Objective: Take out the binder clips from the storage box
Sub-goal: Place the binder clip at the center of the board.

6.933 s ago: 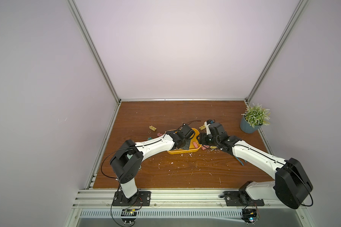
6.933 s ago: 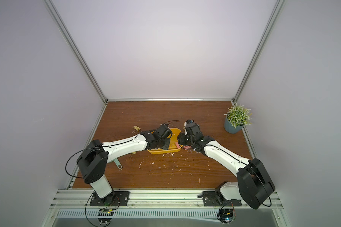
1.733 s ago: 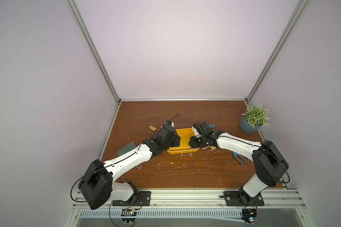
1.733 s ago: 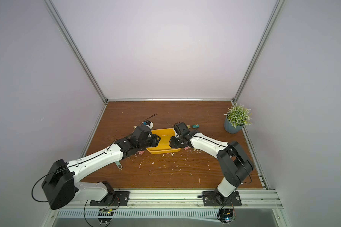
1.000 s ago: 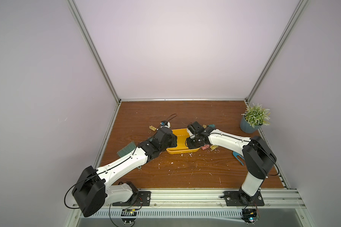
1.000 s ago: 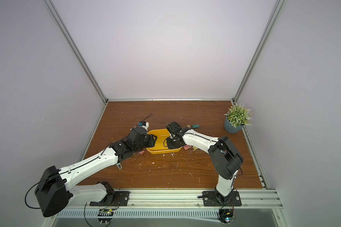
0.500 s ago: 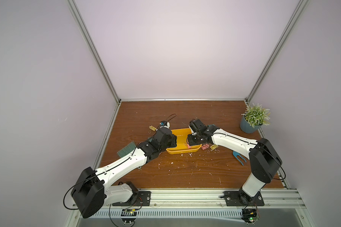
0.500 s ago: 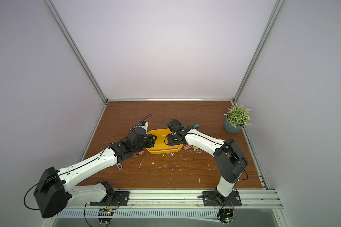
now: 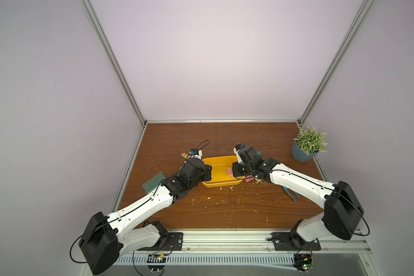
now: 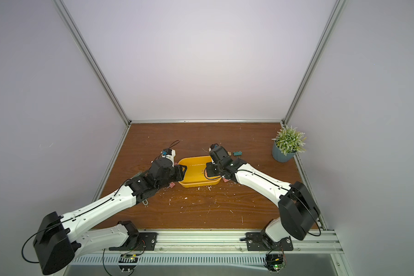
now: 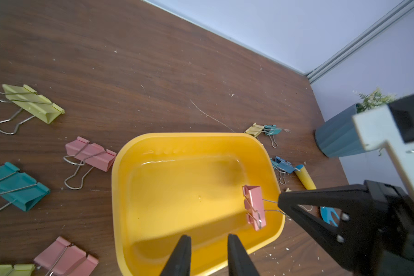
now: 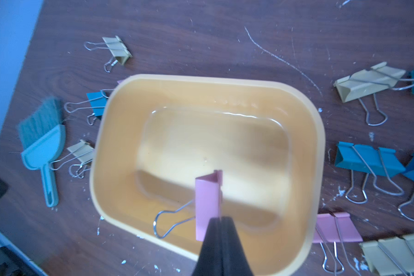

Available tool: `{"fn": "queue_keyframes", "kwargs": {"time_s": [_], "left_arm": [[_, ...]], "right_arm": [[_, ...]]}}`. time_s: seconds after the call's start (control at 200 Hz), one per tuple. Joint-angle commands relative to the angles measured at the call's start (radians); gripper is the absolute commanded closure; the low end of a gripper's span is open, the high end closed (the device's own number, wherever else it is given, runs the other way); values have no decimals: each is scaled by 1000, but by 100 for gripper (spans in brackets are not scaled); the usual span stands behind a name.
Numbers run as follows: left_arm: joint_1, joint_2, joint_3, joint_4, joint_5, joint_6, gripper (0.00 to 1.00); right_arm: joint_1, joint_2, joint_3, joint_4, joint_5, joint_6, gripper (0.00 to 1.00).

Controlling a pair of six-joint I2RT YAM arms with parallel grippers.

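- Pinching the wire handle of a pink clip, the right gripper has its fingers pressed together.
- The pink clip is held over the inside of the yellow box, at its right end.
- The left gripper is at the opposite end of the box, its fingers a little apart. Whether they touch the rim cannot be told.
- The box stands on the table between both arms.
- Other clips, pink, teal, blue and yellow, lie on the table on both sides of the box.
- A teal brush lies near the left clips, and a plant stands far right.
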Motion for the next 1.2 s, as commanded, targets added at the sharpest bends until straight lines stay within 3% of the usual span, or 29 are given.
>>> {"fn": "queue_keyframes", "kwargs": {"time_s": [0.0,0.37,0.63,0.731,0.906,1.191], "left_arm": [[16,-62,-35,20,-68,-26,68],[160,-157,-88,-12,-33,-58,63],[483,-168,-177,47,275,-109,61],[558,-169,-203,68,342,-120,58],[571,-182,-182,18,288,-65,45],[573,-165,-119,-116,63,50,15]], "right_arm": [[13,-107,-40,127,26,-57,100],[223,-188,-103,176,69,-299,100],[414,-112,-111,250,78,-481,100],[471,-47,-85,256,95,-544,100],[539,89,0,241,139,-610,100],[587,297,157,201,265,-676,100]]}}
